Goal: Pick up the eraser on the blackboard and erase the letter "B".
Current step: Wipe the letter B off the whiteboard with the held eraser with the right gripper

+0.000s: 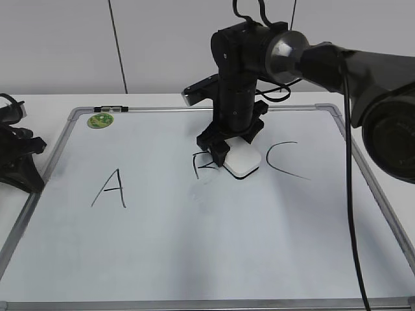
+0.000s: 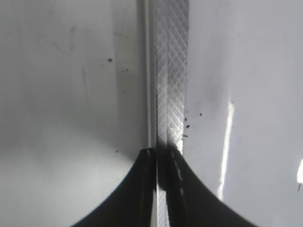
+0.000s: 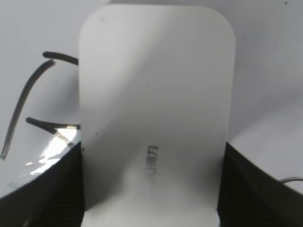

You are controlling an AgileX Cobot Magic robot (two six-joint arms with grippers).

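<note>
The blackboard is a white dry-erase board lying flat with black letters. My right gripper is shut on the white eraser, which rests on the board over the right side of the letter "B". In the right wrist view the eraser fills the space between the jaws, and strokes of the "B" show to its left. The "A" and "C" flank it. My left gripper is shut and empty at the board's left frame.
A small round green magnet sits at the board's far left corner, next to a black marker on the frame. The left arm's black gripper is at the board's left edge.
</note>
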